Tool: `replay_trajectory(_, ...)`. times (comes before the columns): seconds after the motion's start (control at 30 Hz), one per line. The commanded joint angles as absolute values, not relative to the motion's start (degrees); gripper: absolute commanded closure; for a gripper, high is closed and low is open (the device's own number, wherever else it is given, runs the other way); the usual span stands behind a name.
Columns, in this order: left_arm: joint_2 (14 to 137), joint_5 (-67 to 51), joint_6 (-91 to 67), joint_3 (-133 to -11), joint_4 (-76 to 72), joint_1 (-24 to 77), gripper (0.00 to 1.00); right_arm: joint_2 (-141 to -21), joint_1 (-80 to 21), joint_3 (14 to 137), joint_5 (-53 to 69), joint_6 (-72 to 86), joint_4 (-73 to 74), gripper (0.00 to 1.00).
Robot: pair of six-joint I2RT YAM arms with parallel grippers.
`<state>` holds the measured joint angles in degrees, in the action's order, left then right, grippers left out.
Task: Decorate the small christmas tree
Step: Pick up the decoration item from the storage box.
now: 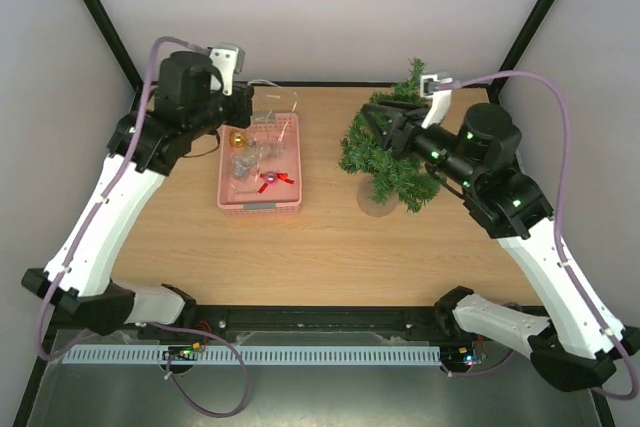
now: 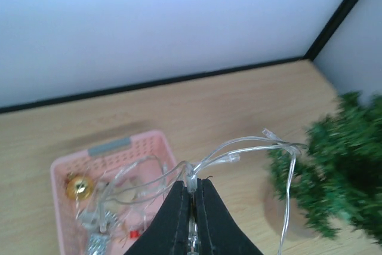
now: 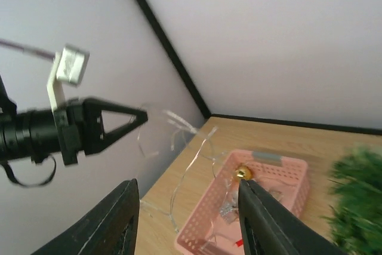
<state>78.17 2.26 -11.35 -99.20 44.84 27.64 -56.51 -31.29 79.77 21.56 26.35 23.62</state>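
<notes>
Clear light string [image 2: 239,147] is pinched in my left gripper [image 2: 192,184] over the basket's [image 1: 262,209] far edge, my right gripper [image 3: 188,188] is spread, and the tree [image 1: 385,152] stands just right of the table's [image 1: 400,257] middle.

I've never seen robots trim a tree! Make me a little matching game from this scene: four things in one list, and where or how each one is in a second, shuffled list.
Things:
1 light string
2 gold bauble
3 small christmas tree
4 right gripper

States:
A open, holding nothing
B lying in the pink basket
C pinched in the shut left gripper
D standing on the table, right of the basket

Pairs: 1-C, 2-B, 3-D, 4-A
</notes>
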Motion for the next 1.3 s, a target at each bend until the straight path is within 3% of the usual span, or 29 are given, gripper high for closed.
replay_trajectory(0.0,73.6,-3.3,-11.7,-101.3,37.9,27.8,0.98,-58.2,-38.6,79.8,18.4,19.2,15.4,0.56)
replay_trajectory(0.3,65.4,-3.3,-14.2,-102.0,29.0,27.8,0.98,-62.6,-47.4,67.8,13.3,-0.2,-3.4,0.53)
replay_trajectory(0.7,61.6,-5.2,-17.6,-102.8,24.4,27.8,0.98,-78.9,-52.6,63.8,12.4,-4.3,-18.9,0.44)
replay_trajectory(0.97,60.9,-6.8,-19.7,-102.8,21.8,27.8,0.98,-87.2,-54.2,61.8,12.2,-2.5,-31.4,0.27)
replay_trajectory(1.27,59.1,-8.4,-22.4,-103.2,18.3,27.8,0.98,-96.4,-54.5,64.8,9.1,-3.9,-40.9,0.25)
